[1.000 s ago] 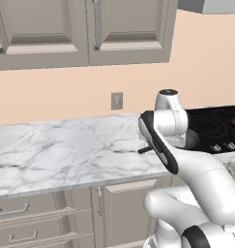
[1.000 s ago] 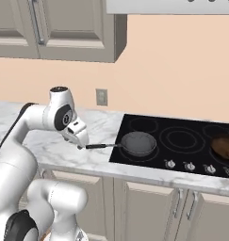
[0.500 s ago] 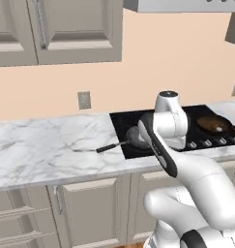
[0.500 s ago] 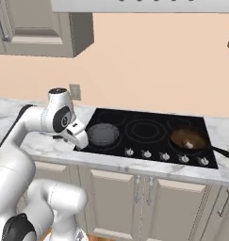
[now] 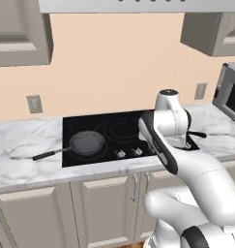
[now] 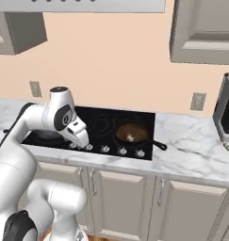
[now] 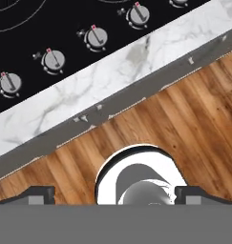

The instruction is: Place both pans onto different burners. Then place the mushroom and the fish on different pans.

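The dark grey pan (image 5: 86, 143) sits on a left burner of the black cooktop (image 5: 133, 121), its handle reaching left over the marble. The brown pan (image 6: 131, 133) rests on a right burner, handle pointing right, with a small pale mushroom (image 6: 130, 137) inside. A slender greenish fish (image 6: 228, 148) lies on the counter at the far right edge. My gripper (image 6: 82, 142) hangs open over the floor in front of the counter, holding nothing. In the hand view its fingertips (image 7: 38, 193) stand wide apart above the floor. Burner rings (image 7: 12, 19) show at top left.
A row of silver knobs (image 7: 96, 37) lines the cooktop's front. A grey appliance (image 6: 226, 113) stands on the counter at the right, and a wall socket (image 6: 198, 100) is to the left of it. Wood floor (image 7: 184, 119) lies below the counter edge.
The base has driven right along the counter, so the whole scene has slid left and the cooktop now sits in the middle. The gripper has stayed open.
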Available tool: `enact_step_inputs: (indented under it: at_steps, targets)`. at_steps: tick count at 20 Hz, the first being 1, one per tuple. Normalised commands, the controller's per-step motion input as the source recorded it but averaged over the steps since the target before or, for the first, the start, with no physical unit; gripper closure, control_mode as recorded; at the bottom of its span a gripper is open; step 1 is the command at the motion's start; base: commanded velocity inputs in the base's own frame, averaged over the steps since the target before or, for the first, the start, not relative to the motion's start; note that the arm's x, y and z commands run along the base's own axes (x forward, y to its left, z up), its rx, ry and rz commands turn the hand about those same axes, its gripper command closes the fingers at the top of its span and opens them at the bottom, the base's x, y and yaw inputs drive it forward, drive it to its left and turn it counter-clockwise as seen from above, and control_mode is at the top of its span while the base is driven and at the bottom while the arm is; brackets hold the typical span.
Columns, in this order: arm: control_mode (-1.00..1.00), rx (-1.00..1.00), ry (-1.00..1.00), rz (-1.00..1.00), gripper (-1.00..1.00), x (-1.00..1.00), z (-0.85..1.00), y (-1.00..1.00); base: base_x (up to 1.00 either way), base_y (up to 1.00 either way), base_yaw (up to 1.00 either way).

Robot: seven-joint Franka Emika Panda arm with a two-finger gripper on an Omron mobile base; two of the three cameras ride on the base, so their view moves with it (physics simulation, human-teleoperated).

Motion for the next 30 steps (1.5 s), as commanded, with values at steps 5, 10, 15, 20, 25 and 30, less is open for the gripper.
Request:
enact_step_inputs:
  at_steps: [5,10,15,20,25,30]
  targets:
    - [1.00,0.00,0.00,0.00,-1.00,0.00,0.00,0.00,0.00,-0.89,0.00]
    - [1.00,0.00,0.00,0.00,-1.00,0.00,0.00,0.00,0.00,-0.83,0.00]
    - [1.00,0.00,0.00,0.00,-1.00,0.00,0.00,0.00,0.00,-0.78,0.00]
    - [1.00,0.00,0.00,0.00,-1.00,0.00,0.00,0.00,0.02,-0.67,0.00]
    - [1.00,0.00,0.00,0.00,-1.00,0.00,0.00,0.00,0.19,-0.54,0.00]
    - [1.00,0.00,0.00,0.00,-1.00,0.00,0.00,0.00,0.29,-0.44,0.00]
